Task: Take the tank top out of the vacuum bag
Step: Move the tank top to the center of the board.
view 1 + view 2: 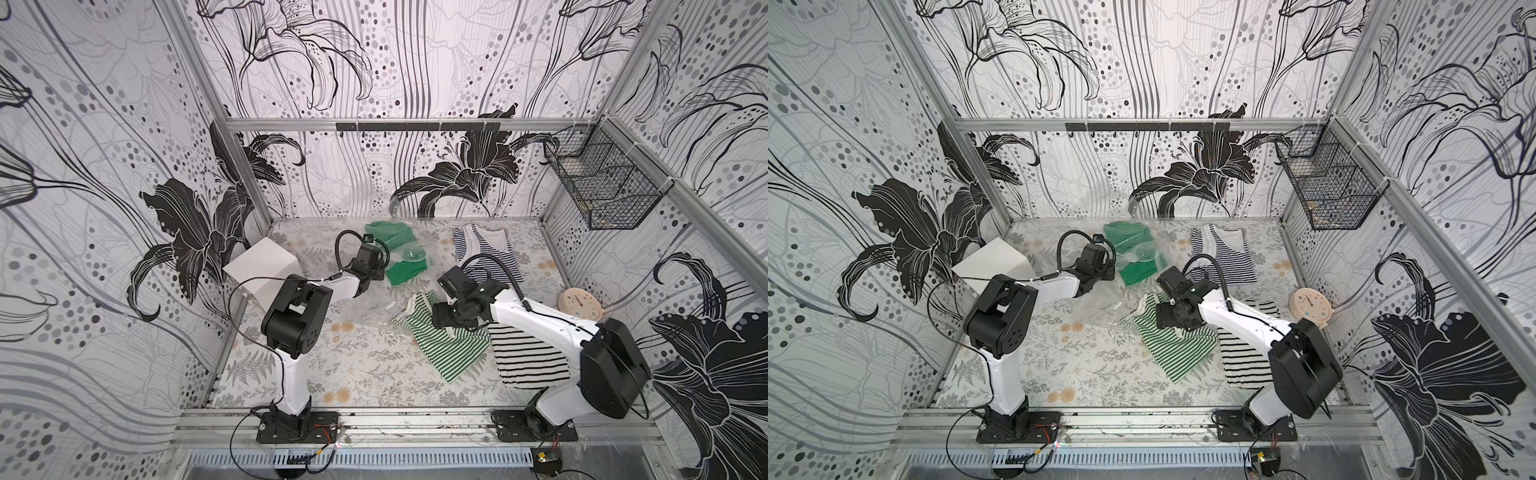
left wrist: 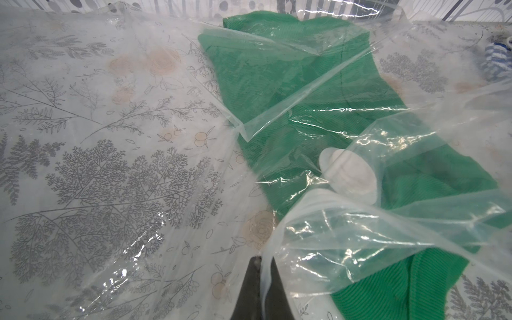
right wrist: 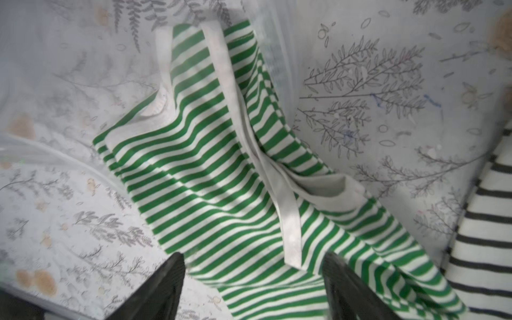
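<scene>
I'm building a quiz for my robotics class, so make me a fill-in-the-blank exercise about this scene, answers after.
The left gripper is ____ on an edge of the vacuum bag.
The right gripper hangs ____ above the green-and-white striped tank top.
The plain garment under the bag's plastic is solid ____.
The bag's round valve cap is ____.
Missing words: shut, open, green, white.
</scene>
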You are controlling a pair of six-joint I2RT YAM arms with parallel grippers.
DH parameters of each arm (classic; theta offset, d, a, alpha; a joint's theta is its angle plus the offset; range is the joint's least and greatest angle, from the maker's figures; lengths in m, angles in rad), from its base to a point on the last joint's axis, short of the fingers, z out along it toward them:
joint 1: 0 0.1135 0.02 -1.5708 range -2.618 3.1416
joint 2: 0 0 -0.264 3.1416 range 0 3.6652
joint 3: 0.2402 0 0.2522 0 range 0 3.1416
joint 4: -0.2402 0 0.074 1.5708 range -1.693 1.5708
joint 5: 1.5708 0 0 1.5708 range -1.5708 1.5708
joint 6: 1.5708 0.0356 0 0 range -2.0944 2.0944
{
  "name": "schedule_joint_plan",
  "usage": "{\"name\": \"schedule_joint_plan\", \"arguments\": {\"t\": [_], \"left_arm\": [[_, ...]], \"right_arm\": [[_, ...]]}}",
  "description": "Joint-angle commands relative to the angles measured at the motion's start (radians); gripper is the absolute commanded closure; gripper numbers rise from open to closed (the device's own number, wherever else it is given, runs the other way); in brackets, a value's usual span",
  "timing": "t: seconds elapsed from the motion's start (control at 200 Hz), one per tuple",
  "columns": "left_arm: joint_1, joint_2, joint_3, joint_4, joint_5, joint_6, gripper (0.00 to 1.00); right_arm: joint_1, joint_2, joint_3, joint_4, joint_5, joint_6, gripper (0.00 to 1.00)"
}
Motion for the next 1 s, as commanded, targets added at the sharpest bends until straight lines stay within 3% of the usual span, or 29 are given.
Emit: {"name": "schedule_joint_plan", "arguments": {"t": [0.0,0.12,0.245,0.411,0.501,0.596,0.676,0.801,0.996], "left_arm": [[0.003,0.009,0.017,0.063,-0.007,-0.012,1.0],[0.004,0.006,0.016,0.059,-0.023,-0.02,1.0],[0.008,-0.008,0.002,0.055,-0.05,-0.039,1.0],[0.023,-0.002,0.009,0.041,-0.074,-0.067,1.0],[0.027,0.0,0.014,0.044,-0.095,-0.06,1.0],[0.035,0.015,0.032,0.033,-0.101,-0.055,1.0],[0.043,0.022,0.041,0.031,-0.098,-0.055,1.0],[0.054,0.034,0.056,0.025,-0.092,-0.046,1.0],[0.079,0.07,0.122,-0.022,-0.107,-0.031,1.0]], "right_arm": [[-0.031,0.024,0.06,-0.053,0.113,-0.108,0.17],[-0.114,0.068,0.085,-0.015,0.011,-0.188,0.15],[-0.119,0.205,0.159,-0.034,-0.078,-0.273,0.14],[-0.119,0.256,0.13,0.002,-0.192,-0.251,0.18],[-0.119,0.214,0.056,0.053,-0.222,-0.21,0.27],[-0.119,0.143,-0.033,0.094,-0.232,-0.169,0.43],[-0.119,0.07,-0.105,0.122,-0.232,-0.14,0.62],[-0.119,-0.021,-0.194,0.137,-0.214,-0.11,1.0],[-0.131,-0.107,-0.283,0.125,-0.159,-0.085,1.0]]}}
